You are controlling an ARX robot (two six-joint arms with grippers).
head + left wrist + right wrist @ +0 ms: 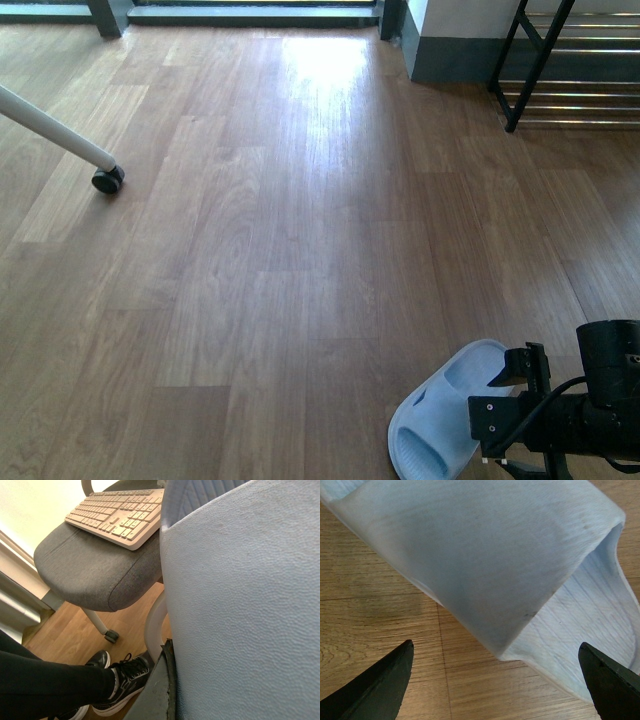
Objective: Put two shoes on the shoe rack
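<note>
Pale-blue slipper (436, 422) lying on floor (300, 250), well apart from rack (575, 70). Right gripper (495, 649) hovering at its strap, jaws gaping wide and empty, likely lining up a grab. State of left jaws: shut, and second slipper (240, 605) is filling that view.

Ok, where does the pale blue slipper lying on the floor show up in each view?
Front view: slipper at the bottom right, flat on the wood floor.
Right wrist view: fills the picture close up, ahead of the open right gripper.
Left wrist view: a pale blue pebbled surface looms close; cannot tell if it is this slipper.
Shared landmark: the wood floor, in all three.
</note>
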